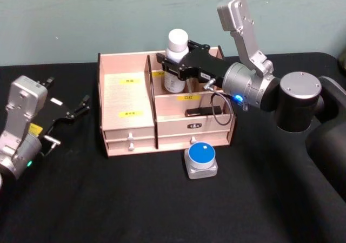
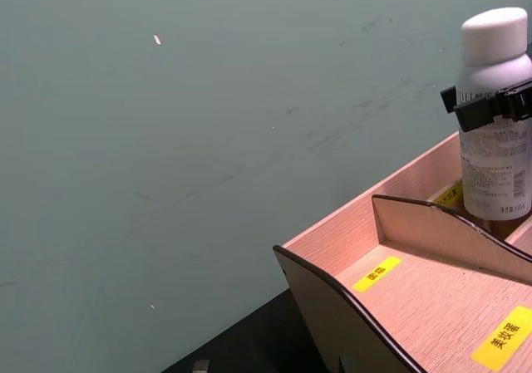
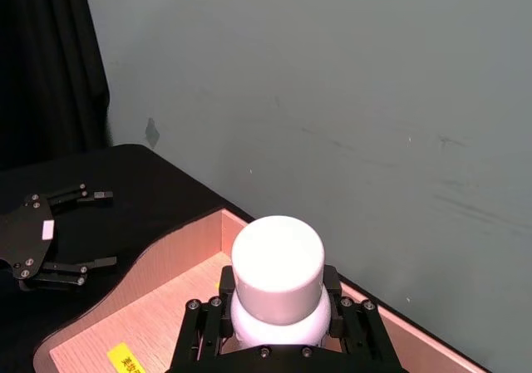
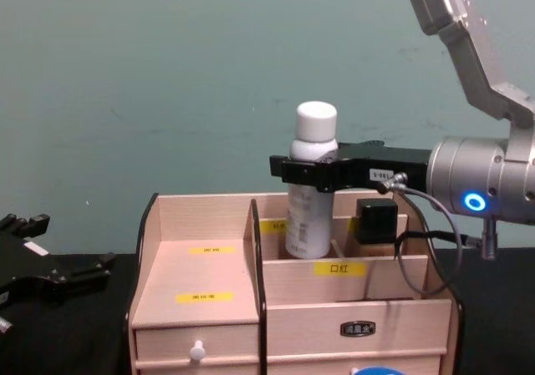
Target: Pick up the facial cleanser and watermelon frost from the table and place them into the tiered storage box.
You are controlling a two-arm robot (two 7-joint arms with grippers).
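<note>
I'm holding the facial cleanser [image 1: 173, 79] in the right gripper [image 1: 174, 64], claw clamped on it just under the cap, over the rear centre compartment of the tiered storage box [image 1: 127, 132]. From the chest view its base is dipping behind the box's middle divider, and I cannot tell whether it is resting on the compartment floor.

That is the main risk I'm weighing. If I release while it is hanging clear, a tall slim bottle with a small foot could tip against the back wall or over the low divider. Pulling away sideways could also drag it, since the fingers wrap its shoulder closely. The gripper's cable [image 1: 232, 110] is looping close above the box's right side and could catch an edge.

The bottle is smooth white plastic, cylindrical, with a rounded cap and fine print. The box is pale thin wooden board with dark curved side edges, yellow labels and white drawer knobs.

The watermelon frost [image 1: 201, 159], a squat frosted jar with a round blue lid, is sitting on the black tabletop [image 1: 162, 210] just in front of the box. The left gripper [image 1: 67, 94] is idling well left of the box, claw apart.
</note>
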